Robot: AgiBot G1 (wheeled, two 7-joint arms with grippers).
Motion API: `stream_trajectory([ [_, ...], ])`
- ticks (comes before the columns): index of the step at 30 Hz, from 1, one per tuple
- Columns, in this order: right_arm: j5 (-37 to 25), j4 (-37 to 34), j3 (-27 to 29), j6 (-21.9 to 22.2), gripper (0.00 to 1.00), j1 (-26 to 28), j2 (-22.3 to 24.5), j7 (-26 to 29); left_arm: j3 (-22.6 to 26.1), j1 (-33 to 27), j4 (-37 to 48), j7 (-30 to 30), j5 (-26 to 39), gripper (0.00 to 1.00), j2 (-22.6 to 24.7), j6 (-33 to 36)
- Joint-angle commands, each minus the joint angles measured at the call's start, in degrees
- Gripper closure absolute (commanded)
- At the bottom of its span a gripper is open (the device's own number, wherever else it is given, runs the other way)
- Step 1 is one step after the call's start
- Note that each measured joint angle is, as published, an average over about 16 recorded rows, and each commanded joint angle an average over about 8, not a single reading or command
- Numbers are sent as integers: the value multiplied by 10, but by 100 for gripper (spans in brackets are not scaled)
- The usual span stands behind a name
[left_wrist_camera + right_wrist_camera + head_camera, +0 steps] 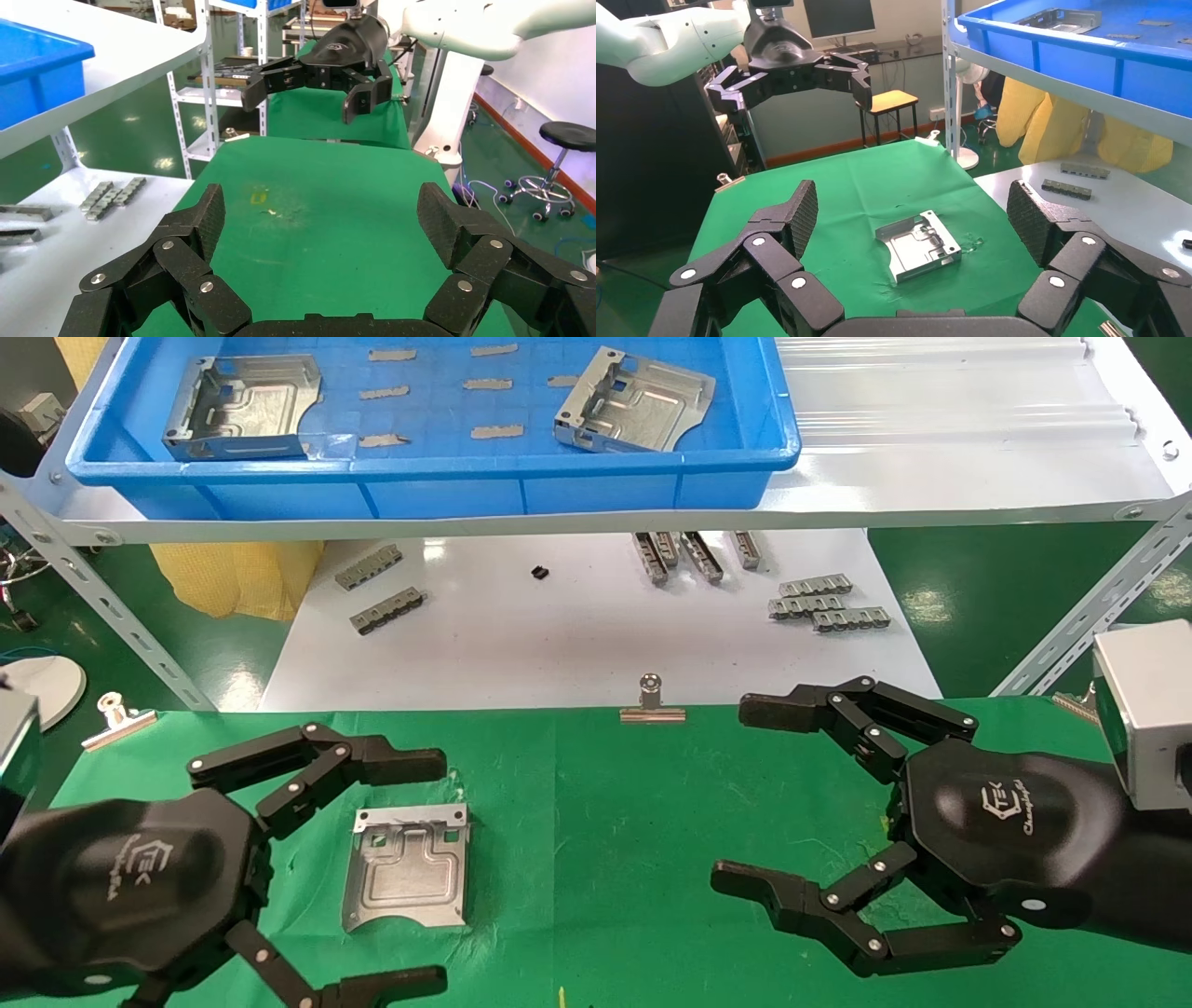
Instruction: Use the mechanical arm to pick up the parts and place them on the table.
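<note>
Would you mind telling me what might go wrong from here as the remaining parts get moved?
1. The two parts in the blue tray sit behind its raised wall, which open fingers might clip.
2. The left gripper hangs well clear of the placed part but might nudge it if lowered.

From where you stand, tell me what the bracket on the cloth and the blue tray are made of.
The bracket on the green cloth: seemingly stamped sheet metal, bare silvery, with bent rims, pressed ridges and dull glints. The blue tray: apparently moulded plastic, smooth and semi-glossy, with a gridded floor.
</note>
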Motion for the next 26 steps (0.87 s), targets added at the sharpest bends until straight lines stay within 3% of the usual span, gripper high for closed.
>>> stream_trajectory([
  [1, 0, 0, 0, 0, 0, 0, 0, 0, -1, 1, -2, 0, -1, 0, -1, 0],
  [26, 0, 0, 0, 0, 0, 0, 0, 0, 5, -7, 14, 5, 4, 0, 4, 1],
])
